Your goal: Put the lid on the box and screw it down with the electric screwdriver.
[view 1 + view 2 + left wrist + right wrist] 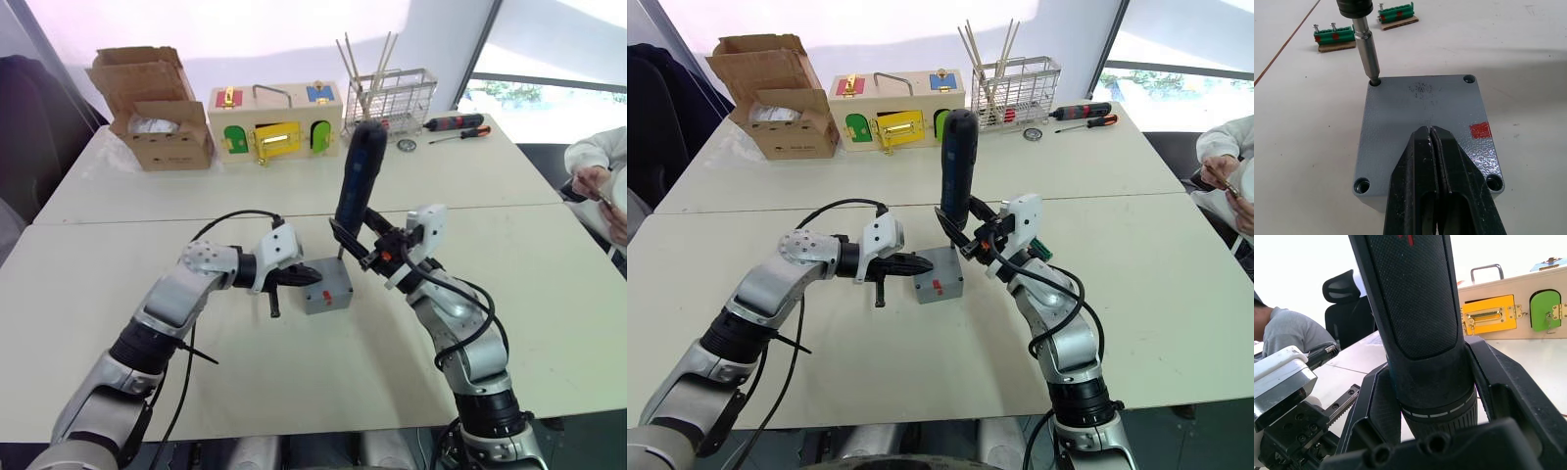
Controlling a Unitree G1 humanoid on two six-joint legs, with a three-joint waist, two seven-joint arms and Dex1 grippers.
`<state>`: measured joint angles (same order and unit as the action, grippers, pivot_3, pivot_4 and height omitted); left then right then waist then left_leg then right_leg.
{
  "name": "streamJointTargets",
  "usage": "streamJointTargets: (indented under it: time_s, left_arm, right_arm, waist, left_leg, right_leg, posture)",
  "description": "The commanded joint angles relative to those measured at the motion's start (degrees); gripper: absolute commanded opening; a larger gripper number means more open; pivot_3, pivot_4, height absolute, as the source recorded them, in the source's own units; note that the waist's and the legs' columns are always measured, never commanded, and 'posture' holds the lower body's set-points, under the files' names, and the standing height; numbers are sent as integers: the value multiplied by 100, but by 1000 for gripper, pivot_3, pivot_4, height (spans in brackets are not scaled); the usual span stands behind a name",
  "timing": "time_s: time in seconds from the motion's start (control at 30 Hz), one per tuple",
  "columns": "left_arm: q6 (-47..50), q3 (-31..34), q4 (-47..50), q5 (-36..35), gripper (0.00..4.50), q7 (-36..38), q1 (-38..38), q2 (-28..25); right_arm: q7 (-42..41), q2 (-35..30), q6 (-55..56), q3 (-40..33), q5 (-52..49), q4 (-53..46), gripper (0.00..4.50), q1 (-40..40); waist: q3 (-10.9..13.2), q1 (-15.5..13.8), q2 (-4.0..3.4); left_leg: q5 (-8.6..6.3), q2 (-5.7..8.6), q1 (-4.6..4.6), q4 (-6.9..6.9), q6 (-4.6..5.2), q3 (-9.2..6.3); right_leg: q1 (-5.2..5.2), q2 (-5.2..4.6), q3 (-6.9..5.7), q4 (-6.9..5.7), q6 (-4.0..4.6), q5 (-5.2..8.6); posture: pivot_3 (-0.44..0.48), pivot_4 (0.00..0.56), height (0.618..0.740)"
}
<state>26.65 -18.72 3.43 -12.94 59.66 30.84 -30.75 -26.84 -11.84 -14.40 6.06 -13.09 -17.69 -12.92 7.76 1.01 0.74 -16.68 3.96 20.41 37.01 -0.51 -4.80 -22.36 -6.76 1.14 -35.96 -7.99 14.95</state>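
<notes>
L tool (pixel 1434 147): fingers pressed together, tips down on lid (pixel 1420 117), pinning it to box (pixel 327 292) at mid-tabletop (pixel 294 392). R tool (pixel 965 240): clamped round driver (pixel 358 181), held near upright, bit seated in a far corner hole. Risk: bit cams out or skids if driver tilts off-axis; box could twist under torque, since L tool only presses down without gripping.

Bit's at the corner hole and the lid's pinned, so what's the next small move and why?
Probably run the electric screwdriver straight down in that corner hole: its bit already sits there, the right gripper holds it upright, and the shut left gripper presses the lid flat.
</notes>
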Motion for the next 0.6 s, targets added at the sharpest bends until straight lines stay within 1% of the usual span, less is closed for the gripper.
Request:
streamJointTargets:
  time_s: [0.03, 0.2, 0.37, 0.47, 0.5, 0.57, 0.6]
  left_arm:
    - [7, -73, -102, 147, 0, 0, -50, -23]
    - [-41, -76, -124, 151, 0, -17, -73, -15]
    - [-104, -49, -150, 156, 0, -45, -82, -19]
    - [-16, 122, -64, -15, 0, 7, -41, -51]
    - [33, 175, -1, -64, 0, 32, -10, -83]
    - [162, 254, 116, -159, 0, 41, 29, -95]
    - [289, 346, 211, -295, 0, 43, 45, -82]
  right_arm:
    - [-95, -27, -358, 423, 141, 563, 1776, 346]
    - [-132, -129, -347, 352, 154, 347, 1776, 256]
    - [-56, -442, -884, -155, -212, -579, 1776, -275]
    - [-90, -678, -1498, -564, -800, -1198, 1776, -760]
    - [-93, -738, -1665, -658, -978, -1347, 1776, -866]
    - [-61, -827, -1898, -787, -1212, -1519, 1776, -980]
    - [-8, -842, -2027, -894, -1353, -1586, 1776, -1087]
  waist:
    - [0, -1, 0]
    - [1, -6, 0]
    - [16, -26, -5]
    - [59, -33, -16]
    - [68, -37, -22]
    - [78, -41, -22]
    - [82, -40, -26]
  left_leg:
    - [0, 0, 0, 0, 0, 0]
    - [0, 0, 1, -1, 0, -1]
    - [0, 2, 14, -1, 0, -3]
    - [0, 3, 23, 1, 0, -4]
    - [0, 6, 39, 2, 0, -5]
    - [3, 8, 114, 17, -4, -9]
    - [6, 8, 126, 17, -8, -11]
  right_leg:
    - [0, 0, 0, 0, 0, 0]
    - [1, -1, -1, 3, 0, 1]
    - [-5, -4, -4, 8, 0, 1]
    - [-11, -6, -5, 9, 0, 1]
    - [-24, -8, -5, 8, 1, 0]
    - [-100, -8, -7, -10, 1, -4]
    - [-112, -8, -7, -13, 1, -4]
  posture:
    - [0, 150, 730]
    - [0, 150, 730]
    - [0, 150, 730]
    - [0, 150, 730]
    - [0, 150, 730]
    - [0, 150, 730]
    - [0, 150, 730]
